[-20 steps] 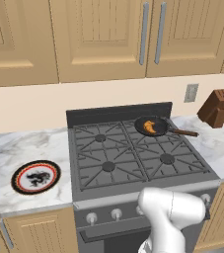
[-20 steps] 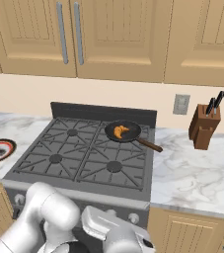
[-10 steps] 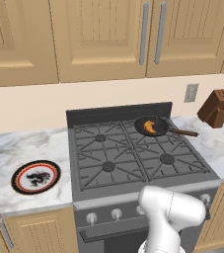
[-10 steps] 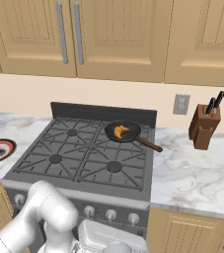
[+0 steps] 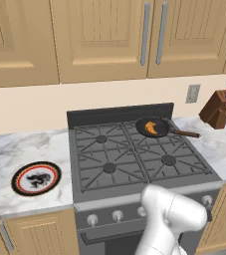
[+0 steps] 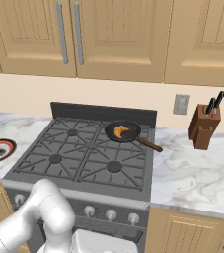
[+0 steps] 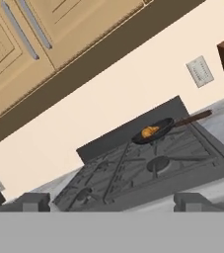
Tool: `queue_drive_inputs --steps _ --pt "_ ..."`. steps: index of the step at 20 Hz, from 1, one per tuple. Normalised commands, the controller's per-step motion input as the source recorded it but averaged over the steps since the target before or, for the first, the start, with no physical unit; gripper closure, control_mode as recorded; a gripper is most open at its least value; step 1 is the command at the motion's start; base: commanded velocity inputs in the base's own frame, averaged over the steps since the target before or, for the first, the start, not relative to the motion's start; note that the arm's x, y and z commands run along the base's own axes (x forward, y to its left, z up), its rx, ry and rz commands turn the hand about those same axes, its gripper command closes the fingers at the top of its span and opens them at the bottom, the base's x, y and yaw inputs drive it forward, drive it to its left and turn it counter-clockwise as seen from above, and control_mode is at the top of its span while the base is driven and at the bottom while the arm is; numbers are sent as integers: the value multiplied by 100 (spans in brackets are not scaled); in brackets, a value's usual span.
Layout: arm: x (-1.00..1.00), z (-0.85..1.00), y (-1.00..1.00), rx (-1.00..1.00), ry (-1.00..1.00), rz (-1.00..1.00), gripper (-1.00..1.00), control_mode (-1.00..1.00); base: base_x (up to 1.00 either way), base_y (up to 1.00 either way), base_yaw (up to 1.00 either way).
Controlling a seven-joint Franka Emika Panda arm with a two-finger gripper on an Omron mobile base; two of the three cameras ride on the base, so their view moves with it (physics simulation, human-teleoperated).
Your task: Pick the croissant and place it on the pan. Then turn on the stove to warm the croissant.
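Nearby: knife block right of stove, plate left.

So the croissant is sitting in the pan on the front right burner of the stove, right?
Not quite. The croissant is in the pan, but the pan sits on the back right burner of the stove, near the raised back panel. The left base view shows it.

Site: we identify a home kitchen | Evidence: gas stove set into marble counter | wooden wall cabinets above | knife block beside wall outlet | plate on counter
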Motion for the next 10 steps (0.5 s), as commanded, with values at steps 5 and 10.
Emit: queue_drive_inputs --steps 5,10 --pt "9 -31 18 1 -18 0 -100 -100 0 0 0" --pt "5 -11 7 0 -17 0 -100 -100 0 0 0"
